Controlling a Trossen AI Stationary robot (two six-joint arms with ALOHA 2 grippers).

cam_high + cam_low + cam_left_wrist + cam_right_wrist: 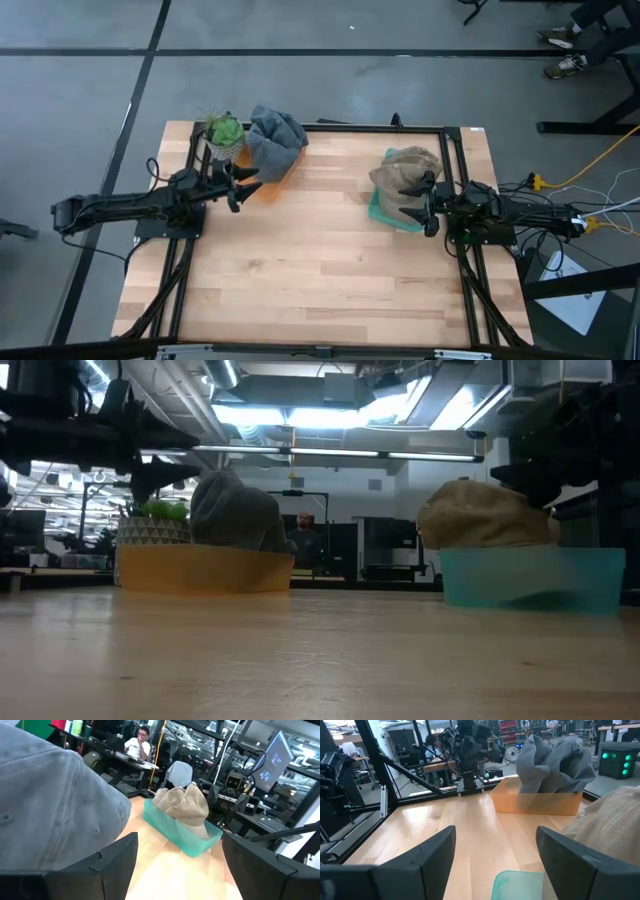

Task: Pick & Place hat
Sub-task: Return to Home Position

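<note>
Matt cloth gray cap (275, 138), translucent plastic blue bin (530, 578), smooth wooden table (320, 250).

Gray cap (276, 135) fills orange bin (205, 571), brown cap (405, 170) blue.

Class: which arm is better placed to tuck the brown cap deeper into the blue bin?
Right, probably: right gripper, open, beside the blue bin holding the brown cap; left gripper by the orange bin.

No text, label, brand, number or sign is legible in any view. The monitor (274, 759) in the room beyond shows a lit screen, its content too small to read.
</note>
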